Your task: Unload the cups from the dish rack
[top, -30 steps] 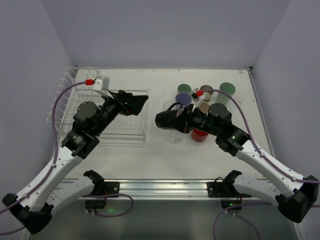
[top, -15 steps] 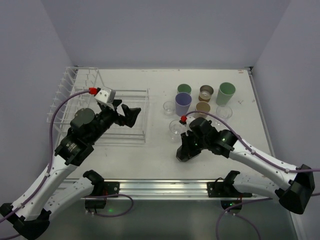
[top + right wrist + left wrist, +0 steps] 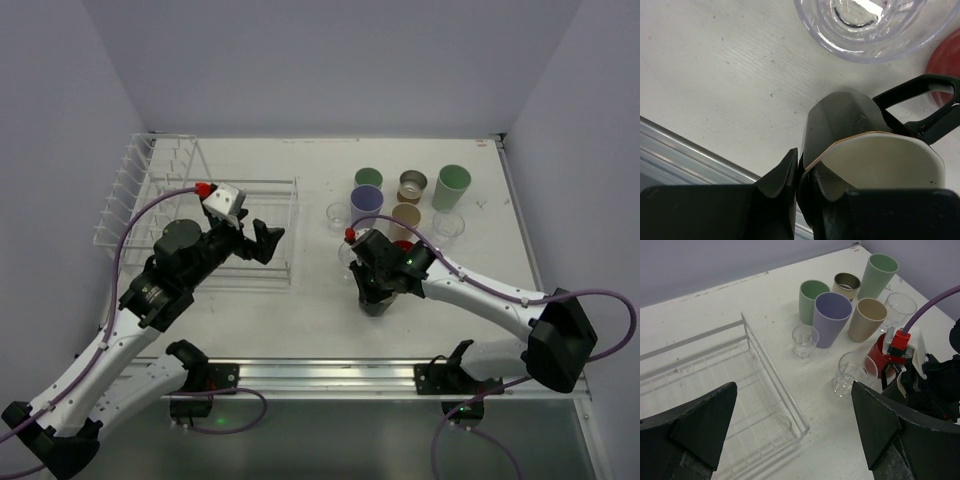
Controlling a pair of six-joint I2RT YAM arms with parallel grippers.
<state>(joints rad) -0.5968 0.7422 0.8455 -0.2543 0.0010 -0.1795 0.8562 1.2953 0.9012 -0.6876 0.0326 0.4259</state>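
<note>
Right gripper (image 3: 799, 167), clamped on the black mug (image 3: 840, 117), just dropped to 6 o'clock of the other cups (image 3: 367, 205), so it's basically unloaded.

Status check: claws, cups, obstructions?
Left claw open, empty, above dish rack; no cups visible in its basket. Right claw shut on black mug rim. Clear cup and red cup crowd the mug.

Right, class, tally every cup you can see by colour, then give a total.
Clear cups: 3
Green cups: 2
Lavender cup: 1
Beige cup: 1
Brown cup: 1
Red cup: 1
Black mug: 1
Total: 10
</note>
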